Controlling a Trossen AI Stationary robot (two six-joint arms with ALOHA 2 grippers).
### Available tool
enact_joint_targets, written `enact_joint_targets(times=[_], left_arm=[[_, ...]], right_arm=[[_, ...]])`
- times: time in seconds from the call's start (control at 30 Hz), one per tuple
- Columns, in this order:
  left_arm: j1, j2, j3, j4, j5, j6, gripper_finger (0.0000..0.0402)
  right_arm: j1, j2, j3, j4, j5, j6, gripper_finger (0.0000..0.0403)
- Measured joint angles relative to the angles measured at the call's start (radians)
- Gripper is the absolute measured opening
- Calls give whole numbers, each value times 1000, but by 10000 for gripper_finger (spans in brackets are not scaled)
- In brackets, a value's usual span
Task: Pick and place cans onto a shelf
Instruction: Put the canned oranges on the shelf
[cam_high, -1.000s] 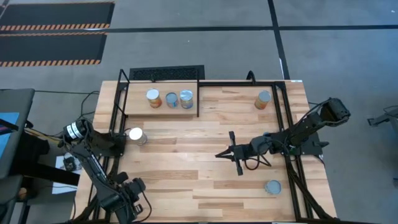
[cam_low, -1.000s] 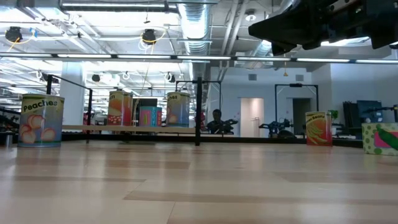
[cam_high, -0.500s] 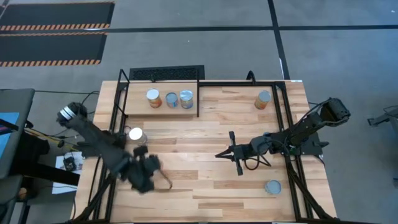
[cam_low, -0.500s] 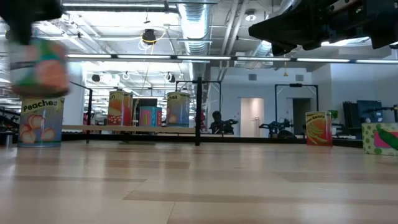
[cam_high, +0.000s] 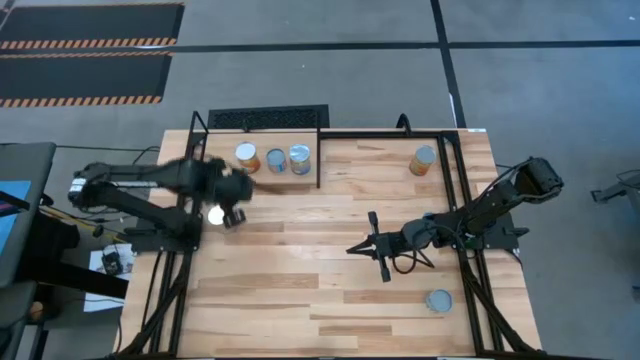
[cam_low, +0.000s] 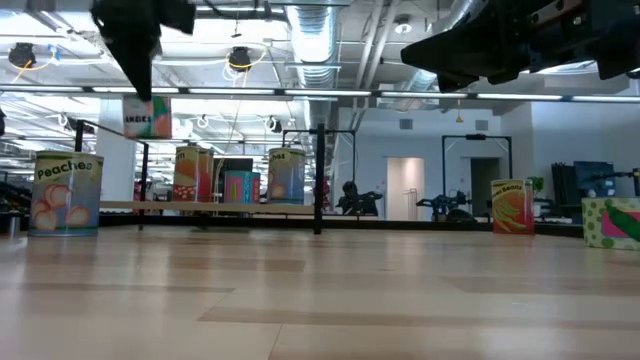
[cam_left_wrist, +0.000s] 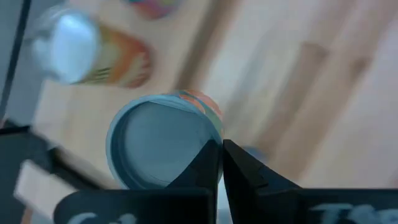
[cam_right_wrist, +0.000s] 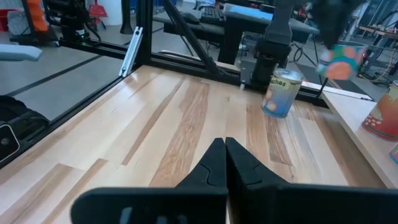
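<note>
Left gripper (cam_high: 236, 190) aloft beside shelf (cam_high: 222, 172), fingers gripping a can (cam_low: 147, 117); right gripper (cam_high: 362, 246) over tabletop (cam_high: 300, 260), fingers closed

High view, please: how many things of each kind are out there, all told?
Cans: 7 (3 on the shelf, 3 on the table, 1 lifted can in the left gripper)
Shelf: 1
Robot arms: 2 (right gripper idle above mid-table)
Total: 10
</note>
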Motion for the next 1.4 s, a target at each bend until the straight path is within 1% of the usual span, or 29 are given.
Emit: enact_joint_targets(times=[0.13,0.27,0.37,0.47,0.6,0.8,0.93,1.03,1.4], left_arm=[[208,3,-14,9,9,150,0],[388,1,-73,42,56,239,0],[476,1,-132,86,77,289,0],[540,1,-177,155,80,324,0],[615,2,-195,228,107,357,0],[709,2,-195,271,155,366,0],[745,2,-195,314,183,377,0],[757,9,-195,322,220,384,0],[761,120,-195,329,197,385,0]], right_arm=[[0,0,0,0,0,0,6],[4,0,0,0,0,0,5],[4,0,0,-8,0,0,5],[4,0,0,-10,0,0,5],[4,0,0,-13,0,0,5],[4,0,0,-10,0,0,5],[4,0,0,-10,0,0,6],[4,0,0,-9,0,0,6],[4,0,0,-10,0,0,6]])
